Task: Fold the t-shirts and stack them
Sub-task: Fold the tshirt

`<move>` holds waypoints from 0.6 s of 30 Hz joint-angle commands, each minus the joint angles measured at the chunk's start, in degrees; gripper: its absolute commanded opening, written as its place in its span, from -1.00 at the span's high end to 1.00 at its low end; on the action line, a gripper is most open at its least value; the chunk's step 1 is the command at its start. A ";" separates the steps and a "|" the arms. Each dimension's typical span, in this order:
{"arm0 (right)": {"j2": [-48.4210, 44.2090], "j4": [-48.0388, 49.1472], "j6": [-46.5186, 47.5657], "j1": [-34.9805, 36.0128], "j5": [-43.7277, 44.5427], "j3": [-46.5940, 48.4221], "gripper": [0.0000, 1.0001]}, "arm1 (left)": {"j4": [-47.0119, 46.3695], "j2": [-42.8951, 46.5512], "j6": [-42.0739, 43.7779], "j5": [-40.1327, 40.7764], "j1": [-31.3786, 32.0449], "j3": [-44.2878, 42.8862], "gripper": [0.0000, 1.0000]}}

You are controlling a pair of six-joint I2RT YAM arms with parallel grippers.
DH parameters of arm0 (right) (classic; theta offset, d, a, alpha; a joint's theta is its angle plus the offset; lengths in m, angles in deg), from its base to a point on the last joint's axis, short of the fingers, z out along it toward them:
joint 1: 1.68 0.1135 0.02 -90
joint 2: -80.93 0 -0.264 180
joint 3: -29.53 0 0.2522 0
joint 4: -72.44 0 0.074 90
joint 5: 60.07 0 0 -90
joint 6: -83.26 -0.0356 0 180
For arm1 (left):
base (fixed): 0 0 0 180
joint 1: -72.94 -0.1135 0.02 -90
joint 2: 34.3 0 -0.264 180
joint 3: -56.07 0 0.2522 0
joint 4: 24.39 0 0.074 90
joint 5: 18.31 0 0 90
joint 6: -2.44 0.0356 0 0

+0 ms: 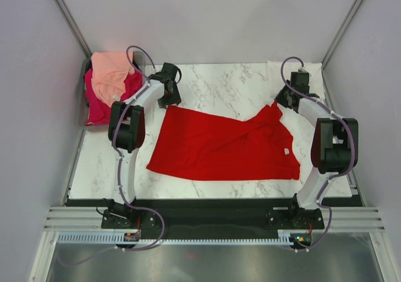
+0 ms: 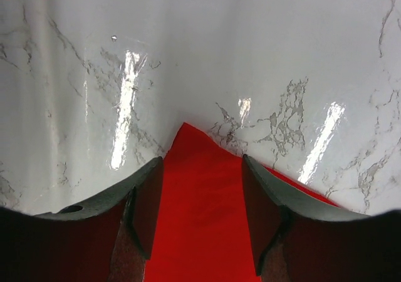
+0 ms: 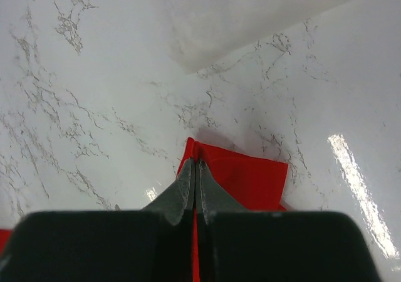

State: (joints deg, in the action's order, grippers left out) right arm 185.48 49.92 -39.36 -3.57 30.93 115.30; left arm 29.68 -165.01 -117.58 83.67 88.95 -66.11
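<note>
Pale grey walls [image 1: 207, 19] close in a white marble-patterned table [image 1: 219, 81], with both arms reaching out from its near edge.

The left gripper [image 2: 202, 160] is down at the table surface, its jaws standing apart on either side of a pointed corner of the red t-shirt [image 1: 219, 144]. The cloth lies flat between the two fingers and neither pad presses on it. In the overhead view this corner is the shirt's far-left one, left of the table's middle and closer to the far edge than the near one.

The right gripper [image 3: 195, 164] is clenched on the same red t-shirt: its fingers meet tip to tip with a small fold of red cloth pinched between them. That fold is the shirt's far-right corner, drawn up in a peak toward the right edge of the table.

Between the two grippers the red t-shirt is spread across the middle of the table, mostly flat with some creases running toward the pinched corner. A small white neck tag [image 1: 286, 151] shows near its right side.

Beyond the right gripper, by the far right corner, lies a cream-white cloth [image 3: 263, 19]. At the far left corner a peach t-shirt [image 1: 113, 75] sits crumpled on top of a magenta t-shirt [image 1: 97, 106], well apart from the red one.
</note>
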 commanded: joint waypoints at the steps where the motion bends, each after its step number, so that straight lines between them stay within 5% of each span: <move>1: 0.83 2.69 -0.69 0.04 -0.91 -0.38 1.00 | -0.06 -0.24 -1.62 3.31 0.07 -0.65 -0.19; 12: 1.62 3.92 -0.60 0.05 -3.01 -0.99 1.00 | 0.03 -4.72 -1.18 2.34 0.07 -4.16 0.03; 18: 2.23 4.09 -0.51 0.04 -3.10 -1.17 1.00 | 0.03 -5.60 -1.27 2.16 0.07 -5.66 0.40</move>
State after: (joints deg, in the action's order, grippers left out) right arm 187.16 52.04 -39.56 -3.57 28.57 114.56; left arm 30.84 -168.77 -117.64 85.62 88.74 -69.72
